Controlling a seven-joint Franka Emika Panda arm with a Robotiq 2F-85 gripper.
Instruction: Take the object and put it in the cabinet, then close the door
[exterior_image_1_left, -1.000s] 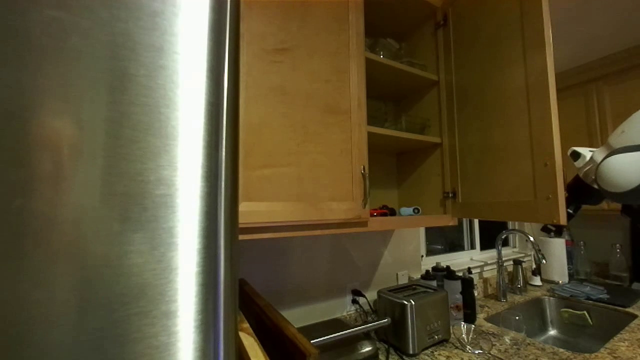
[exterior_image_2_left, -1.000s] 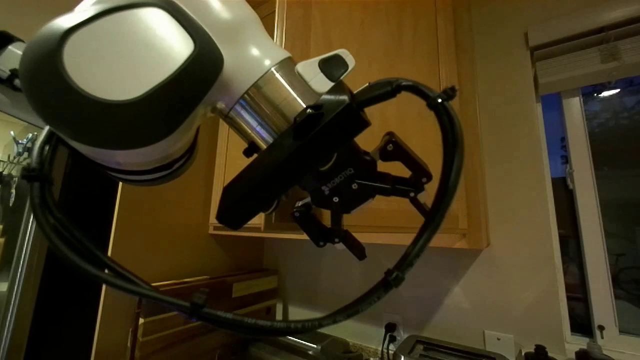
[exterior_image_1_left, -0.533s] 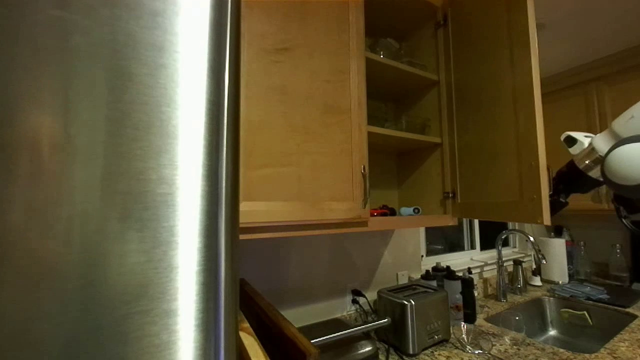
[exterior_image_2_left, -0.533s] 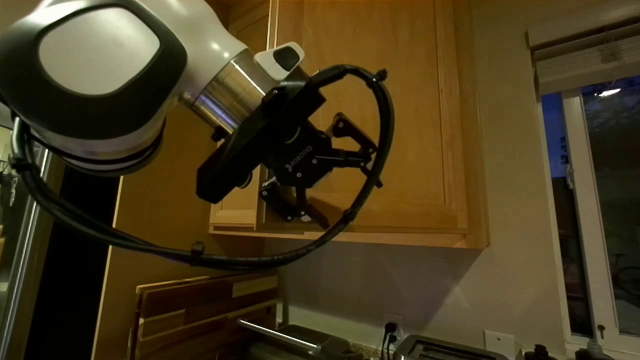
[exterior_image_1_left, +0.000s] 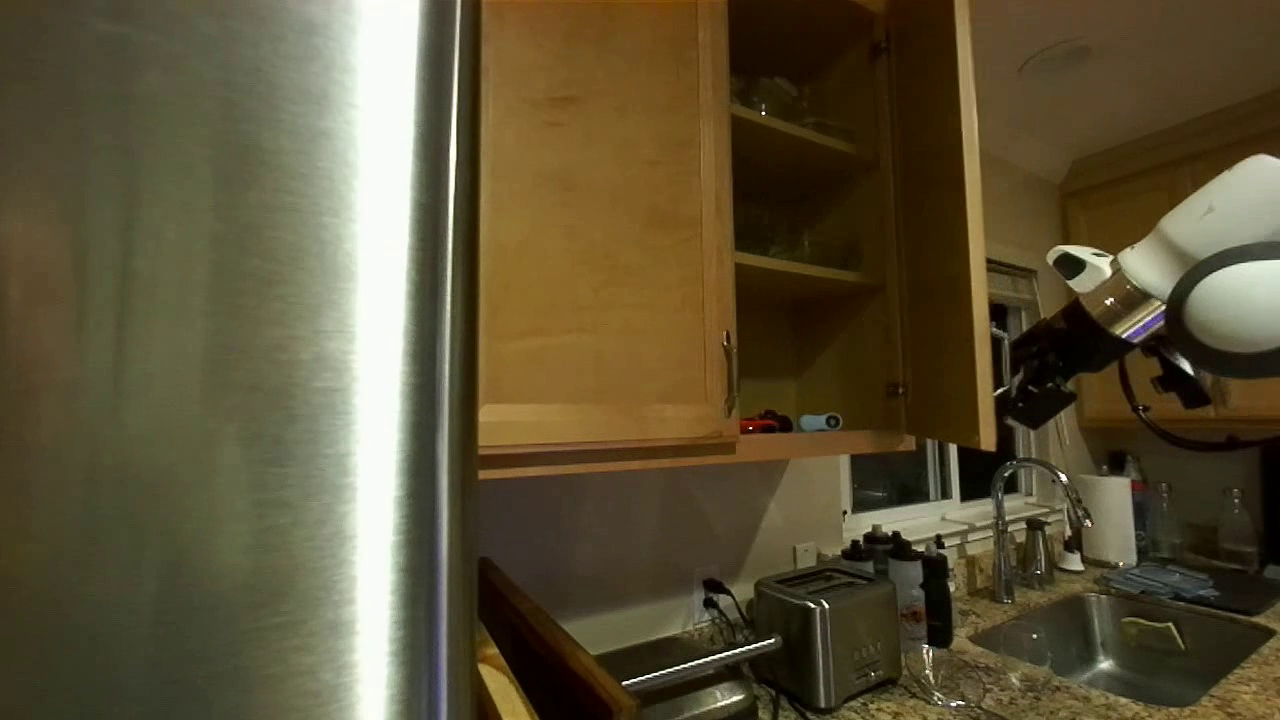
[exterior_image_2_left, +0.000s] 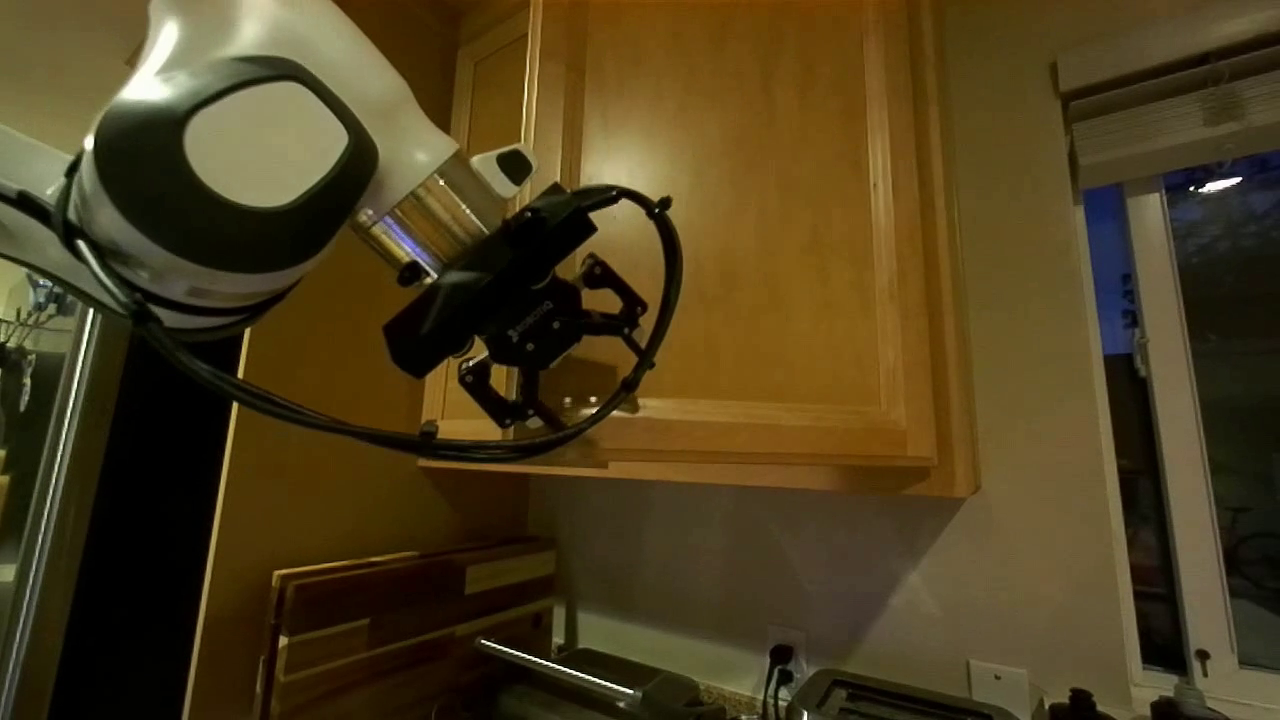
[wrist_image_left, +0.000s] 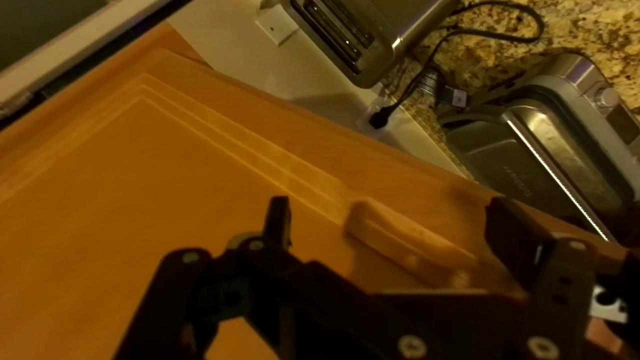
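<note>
Wrist view: tool spread wide, gripping nothing.
Door: in an exterior view, upright, open, free edge at tool's nine o'clock, contact unclear.

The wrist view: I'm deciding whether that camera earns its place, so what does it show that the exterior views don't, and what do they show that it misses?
Only the wrist view: the round knob on the steel countertop appliance.
Only the exterior views: the inside of the cabinet, the sink and its faucet, in an exterior view; the white arm, in both exterior views.
Shared: the door, the gripper with its jaws apart, the toaster, and that appliance.
</note>
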